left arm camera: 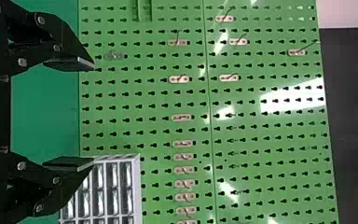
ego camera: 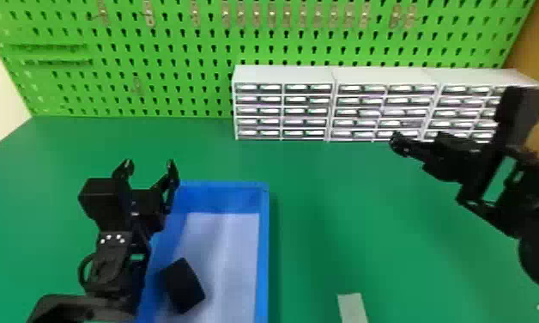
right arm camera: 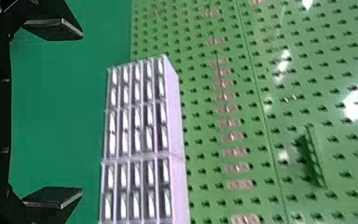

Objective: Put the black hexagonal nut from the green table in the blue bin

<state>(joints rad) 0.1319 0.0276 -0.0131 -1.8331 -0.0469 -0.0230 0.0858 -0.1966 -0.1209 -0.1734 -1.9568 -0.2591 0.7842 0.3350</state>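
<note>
Nut [ego camera: 183,285], prob. this black block, lies inside blue bin [ego camera: 263,257]. L gripper [ego camera: 149,164] and R gripper [right arm camera: 80,113] both have jaws spread w/ nothing between. Risk: if L gripper swings too low, it can hook the bin, drag it, maybe tip nut out.

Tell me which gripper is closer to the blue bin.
Left. The left gripper is by the far left corner of the blue bin; the right gripper is well off to the bin's right, over toward the white drawer cabinets.
</note>
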